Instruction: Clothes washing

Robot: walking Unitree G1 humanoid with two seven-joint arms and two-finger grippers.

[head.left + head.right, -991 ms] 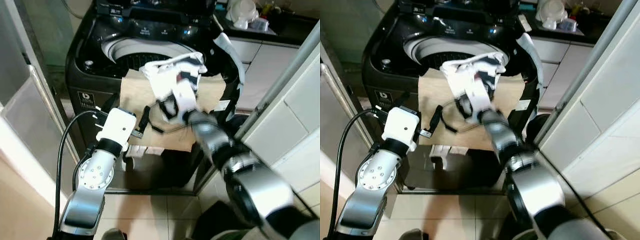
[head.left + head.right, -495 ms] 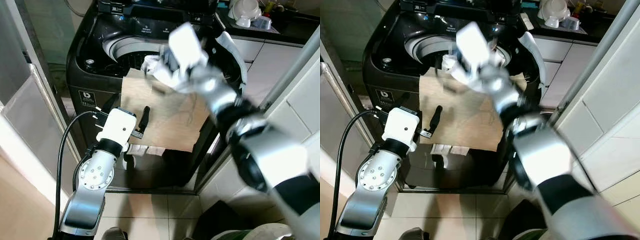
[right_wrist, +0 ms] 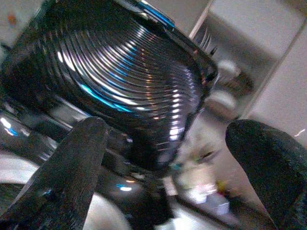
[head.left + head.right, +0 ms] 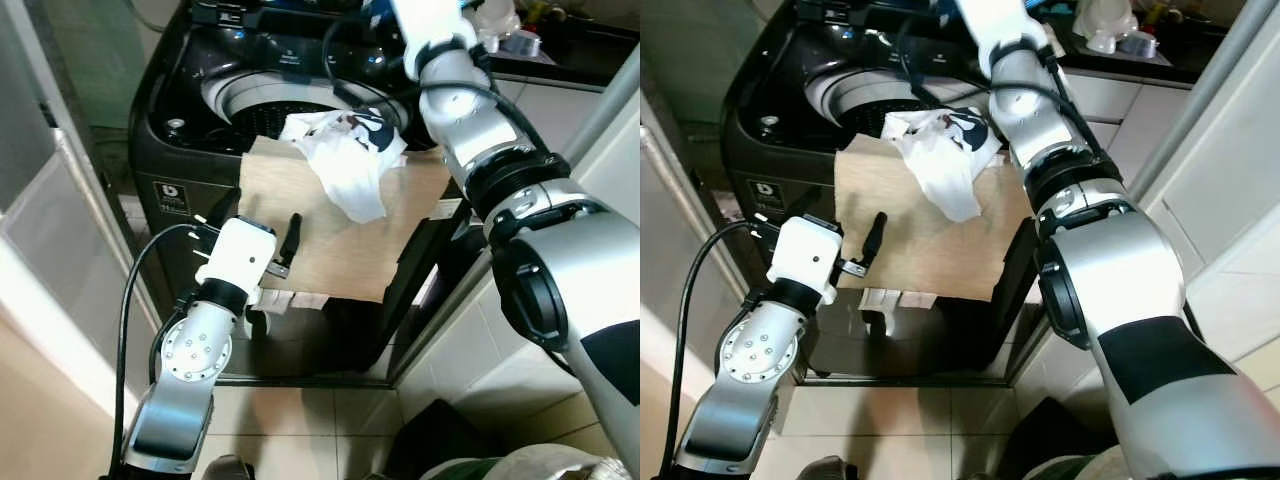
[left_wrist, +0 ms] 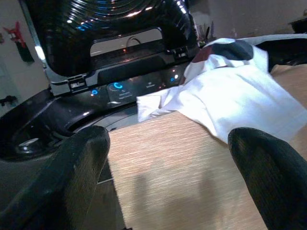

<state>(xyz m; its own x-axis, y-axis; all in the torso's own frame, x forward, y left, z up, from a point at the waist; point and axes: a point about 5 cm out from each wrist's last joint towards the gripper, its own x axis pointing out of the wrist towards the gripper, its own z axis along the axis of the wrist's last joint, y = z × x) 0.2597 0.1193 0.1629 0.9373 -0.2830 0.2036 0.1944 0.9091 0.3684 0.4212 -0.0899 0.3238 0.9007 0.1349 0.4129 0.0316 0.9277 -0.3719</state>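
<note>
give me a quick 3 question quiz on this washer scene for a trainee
1. True or false: the white garment lies wholly inside the drum.
2. What does the garment rest on? A) floor B) tan board and drum rim C) counter
3. Fill in: the left gripper has its fingers ____.

Key: 1 false, it drapes over the rim and onto the board. 2 B. 3 open, with the board between them in the wrist view.

White garment (image 4: 345,160) draped over washer rim (image 4: 240,92)
</note>
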